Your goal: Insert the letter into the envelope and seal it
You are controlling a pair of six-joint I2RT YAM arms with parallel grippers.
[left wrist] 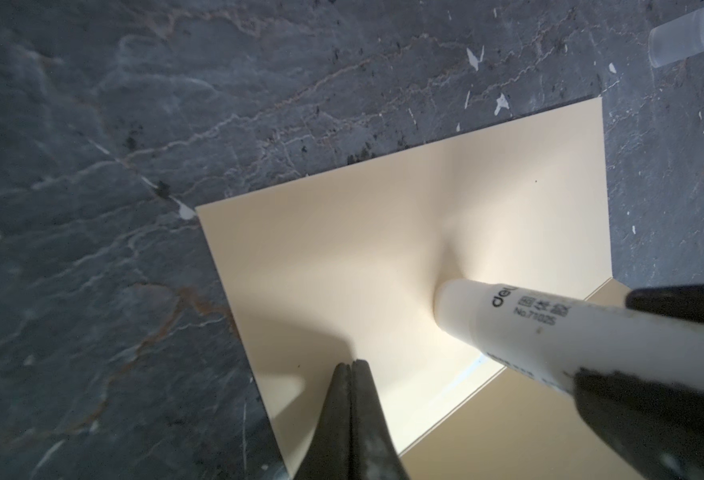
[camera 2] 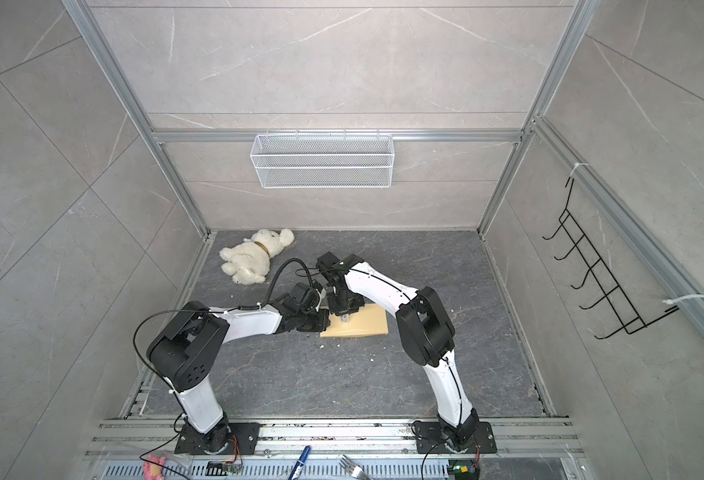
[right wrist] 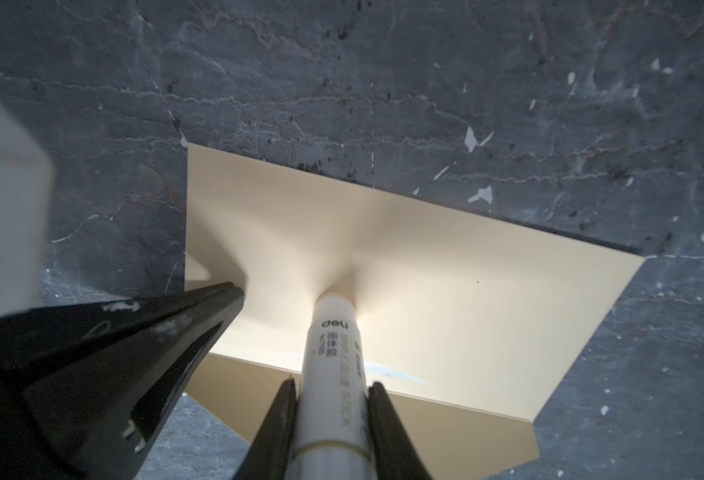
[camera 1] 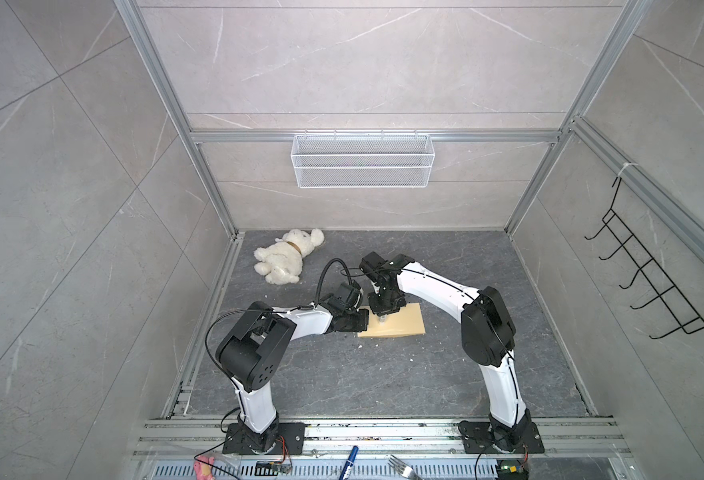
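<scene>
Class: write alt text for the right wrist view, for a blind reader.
The right gripper holds a white glue stick, its tip pressed on the body of the envelope. The left gripper, shut, presses the envelope's body onto the dark table.

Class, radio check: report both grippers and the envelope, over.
Left gripper shut, tips on envelope body. Right gripper shut on glue stick, tip on body. Letter not in view.
</scene>
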